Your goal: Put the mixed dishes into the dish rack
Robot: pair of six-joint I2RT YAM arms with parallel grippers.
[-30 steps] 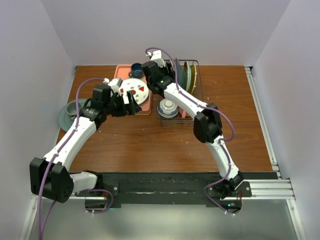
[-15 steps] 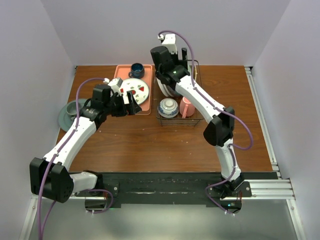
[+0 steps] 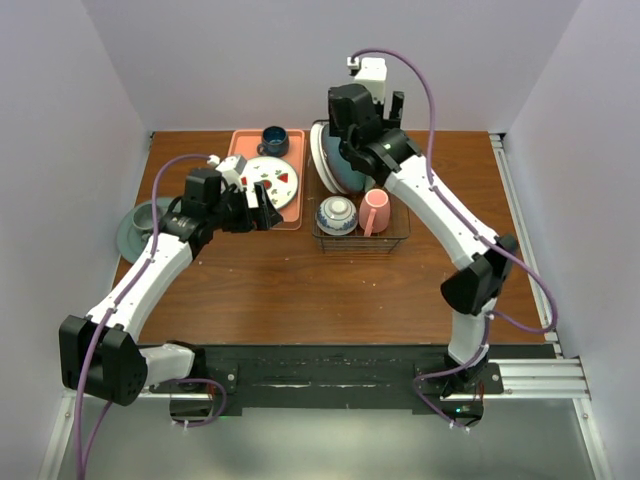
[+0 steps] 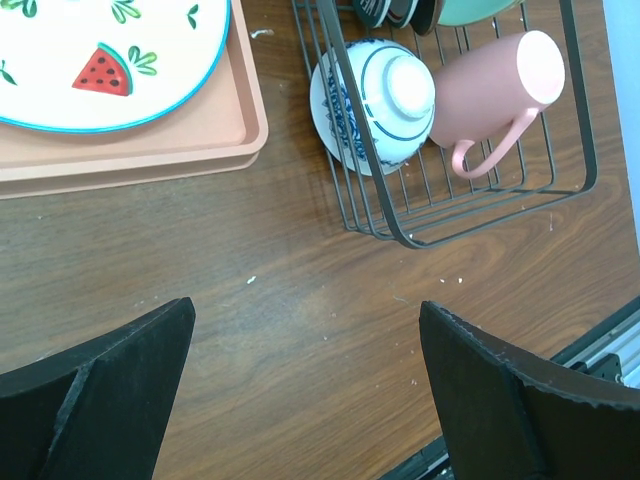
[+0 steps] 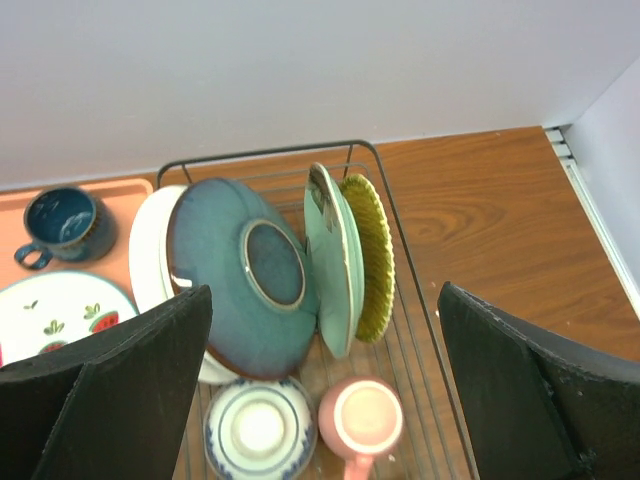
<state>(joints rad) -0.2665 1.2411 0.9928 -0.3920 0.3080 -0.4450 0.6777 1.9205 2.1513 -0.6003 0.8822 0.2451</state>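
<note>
Lifted up and back toward the rear wall over the past second, the right gripper (image 5: 325,300) now hangs high above the dish rack (image 3: 395,225), fingers spread wide and carrying nothing, while the left arm has not moved. Below it, a teal plate (image 5: 245,280) leans against a white plate (image 5: 150,250) at the rack's left side, beside a pale green plate (image 5: 335,260) and a yellow plate (image 5: 372,255) standing on edge, apparently held upright by the prongs. At the near end, a blue-and-white bowl (image 4: 385,95) sits upside down and a pink mug (image 4: 485,85) lies with its handle toward the front, likely set there because they need no prongs. The left gripper (image 4: 307,308), also wide open and empty, hovers over the bare table (image 4: 300,380) just beside the pink tray (image 4: 150,160), well placed to reach the watermelon plate (image 4: 100,60) resting on it. A dark blue cup (image 5: 60,225) waits on the tray's far end, and a grey-green plate (image 3: 140,225) lies well apart at the table's left edge, so loading appears well under way but unfinished.
</note>
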